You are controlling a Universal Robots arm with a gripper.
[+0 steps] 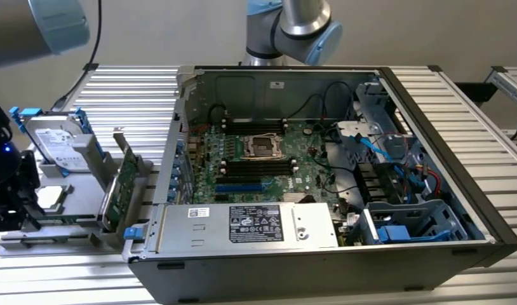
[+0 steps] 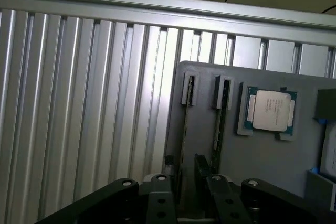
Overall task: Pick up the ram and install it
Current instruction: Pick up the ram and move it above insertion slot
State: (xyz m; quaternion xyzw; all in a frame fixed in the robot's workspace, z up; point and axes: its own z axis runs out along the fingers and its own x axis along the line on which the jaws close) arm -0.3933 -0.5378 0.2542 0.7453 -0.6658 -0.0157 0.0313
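Hand (image 2: 185, 163) low over the grey holder (image 2: 262, 166) on the ribbed aluminium tabletop (image 2: 79, 103). Fingers (image 2: 202, 162) apart at a narrow gap, one on each side of the ram (image 2: 185, 129); a sliver of holder shows between stick and finger, so not clamped.

Ram seen edge-on, standing in its slot in the holder, far end in a small grey bracket. Second stick (image 2: 218, 124) just beside it in a parallel slot, outside the fingers. Processor chip (image 2: 270, 109) flat in its own pocket next to that, metal lid up.

Exterior view: holder sits at the exterior view's left of the open computer case (image 1: 428, 114). Hard drive (image 1: 60, 146) and upright expansion card (image 1: 119, 190) on that same holder, card nearest the case. Inside the case: motherboard (image 1: 250, 159) lying flat, power supply (image 1: 250, 222) along the near edge
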